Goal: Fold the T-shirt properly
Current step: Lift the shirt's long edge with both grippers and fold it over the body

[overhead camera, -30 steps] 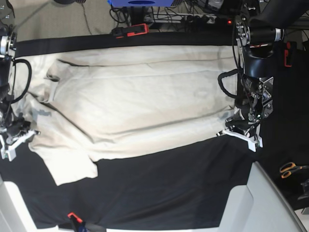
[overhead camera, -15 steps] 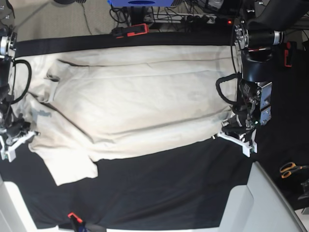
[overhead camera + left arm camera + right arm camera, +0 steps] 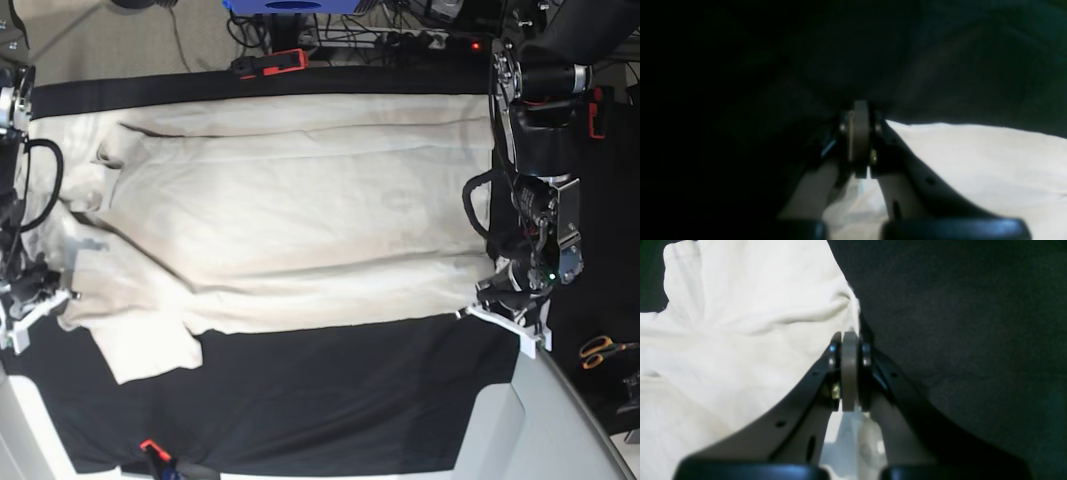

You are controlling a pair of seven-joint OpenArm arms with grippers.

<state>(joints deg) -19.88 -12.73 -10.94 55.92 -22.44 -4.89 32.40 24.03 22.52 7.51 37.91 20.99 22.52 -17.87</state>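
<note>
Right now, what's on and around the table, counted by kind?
T-shirt: 1
Black tablecloth: 1
Robot hands: 2, left hand and right hand
Scissors: 1
Red-handled clamps: 3, and
Total: 8

No writing, label, brand, number or sign can be read in any of the three views. The T-shirt (image 3: 290, 210) is plain cream cloth with no print, and the black cloth over the bench (image 3: 330, 390) carries no marking. The blue object (image 3: 292, 6) at the top edge of the base view may bear a dark oval mark, but it is too small and cut off by the frame to read. Both wrist views are dim and blurred close in, and nothing on the metal parts there resolves into letters or figures.
</note>
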